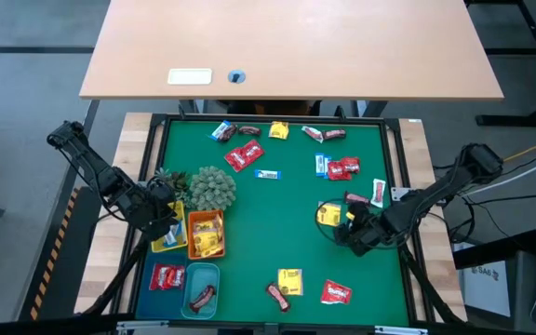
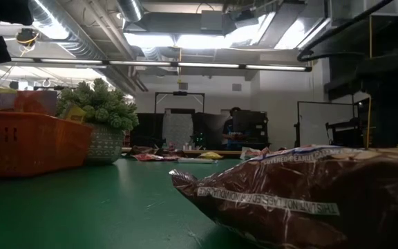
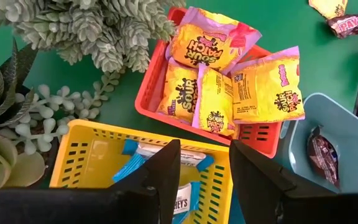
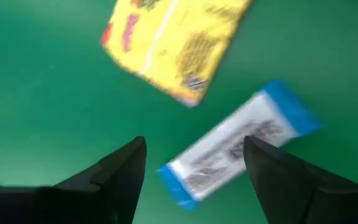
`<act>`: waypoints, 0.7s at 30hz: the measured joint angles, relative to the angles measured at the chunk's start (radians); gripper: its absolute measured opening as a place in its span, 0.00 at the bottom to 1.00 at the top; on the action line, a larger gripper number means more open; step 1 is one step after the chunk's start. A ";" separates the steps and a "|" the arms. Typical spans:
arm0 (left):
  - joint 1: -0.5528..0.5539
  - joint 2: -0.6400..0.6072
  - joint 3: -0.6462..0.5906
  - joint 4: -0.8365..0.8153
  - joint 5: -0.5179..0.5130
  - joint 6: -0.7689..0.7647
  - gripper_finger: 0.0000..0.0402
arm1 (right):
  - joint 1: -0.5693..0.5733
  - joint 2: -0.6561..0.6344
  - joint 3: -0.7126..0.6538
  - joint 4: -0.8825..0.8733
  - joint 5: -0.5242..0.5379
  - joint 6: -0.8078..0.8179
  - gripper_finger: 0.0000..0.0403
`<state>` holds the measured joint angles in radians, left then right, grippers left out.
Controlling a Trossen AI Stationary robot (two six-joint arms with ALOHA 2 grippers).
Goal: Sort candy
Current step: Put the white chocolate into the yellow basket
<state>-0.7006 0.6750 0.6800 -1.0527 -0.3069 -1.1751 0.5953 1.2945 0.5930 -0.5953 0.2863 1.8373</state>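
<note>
Here the left gripper [image 1: 164, 223] hangs at the left of the high view over the yellow tray [image 1: 167, 244], fingers [image 3: 160, 180] parted and holding nothing; blue-white wrappers [image 3: 143, 158] lie in the tray beneath. Just beside it, the orange tray [image 1: 205, 234] holds yellow packets [image 3: 229, 74], and the teal tray [image 1: 201, 288] at lower left holds a dark brown bar [image 1: 203, 298]. A blue tray [image 1: 166, 276] with a red packet sits left of the teal one. The plant ball [image 1: 211, 187] stands above the orange tray.

The right gripper [image 1: 354, 233], at right of centre, is spread wide and empty above a blue-white wrapper [image 4: 238, 146], with a yellow packet [image 4: 173, 40] near it. Further candy [image 1: 245, 156] is scattered over the green mat [image 1: 268, 223], mostly along the upper edge and lower right.
</note>
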 joint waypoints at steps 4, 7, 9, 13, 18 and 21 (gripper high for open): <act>0.000 0.000 0.000 0.001 -0.001 0.000 0.33 | 0.000 0.031 0.000 0.023 -0.002 0.074 0.66; 0.000 0.000 0.000 0.001 0.000 0.000 0.33 | 0.000 0.043 0.002 0.022 -0.004 0.094 0.66; 0.000 0.000 0.000 0.001 0.000 -0.001 0.33 | 0.000 0.044 0.003 0.023 -0.010 0.094 0.66; 0.000 0.000 0.000 0.002 0.000 -0.001 0.33 | 0.000 0.045 0.035 0.016 -0.037 0.089 0.66; 0.000 0.000 0.000 0.013 0.000 -0.001 0.33 | 0.001 0.045 0.091 0.018 -0.035 0.042 0.66; 0.000 0.000 0.000 0.015 0.000 -0.001 0.33 | 0.001 0.045 0.097 0.015 -0.036 0.040 0.66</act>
<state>-0.7006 0.6753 0.6800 -1.0375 -0.3069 -1.1759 0.5961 1.3396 0.6895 -0.5800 0.2506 1.8772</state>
